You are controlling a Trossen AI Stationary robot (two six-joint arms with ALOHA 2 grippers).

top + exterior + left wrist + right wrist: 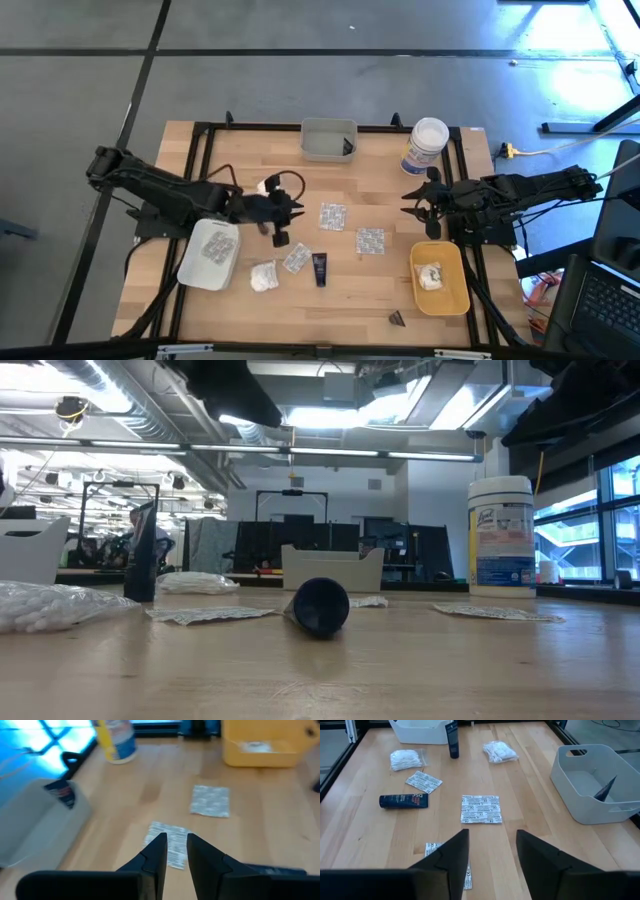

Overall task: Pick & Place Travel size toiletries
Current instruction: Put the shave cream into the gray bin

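Observation:
Silvery blister packets (333,215) (370,241) (296,258) lie flat mid-table. A dark tube (319,268) lies beside them and another (452,739) stands upright by the white tray (190,270). One white puffy bundle (263,277) lies near the front and another (270,187) lies farther back. A dark cone (320,607) lies on its side at the front. My left gripper (290,212) hovers left of centre above a packet (167,840), fingers narrowly apart, nothing between them. My right gripper (425,195) waits open at the right.
A grey tray (328,152) at the far edge holds a dark item (347,147). The tall white jar (427,145) stands at the far right. The yellow tray (445,300) at the right front holds a white bundle. The white tray holds a packet (217,247).

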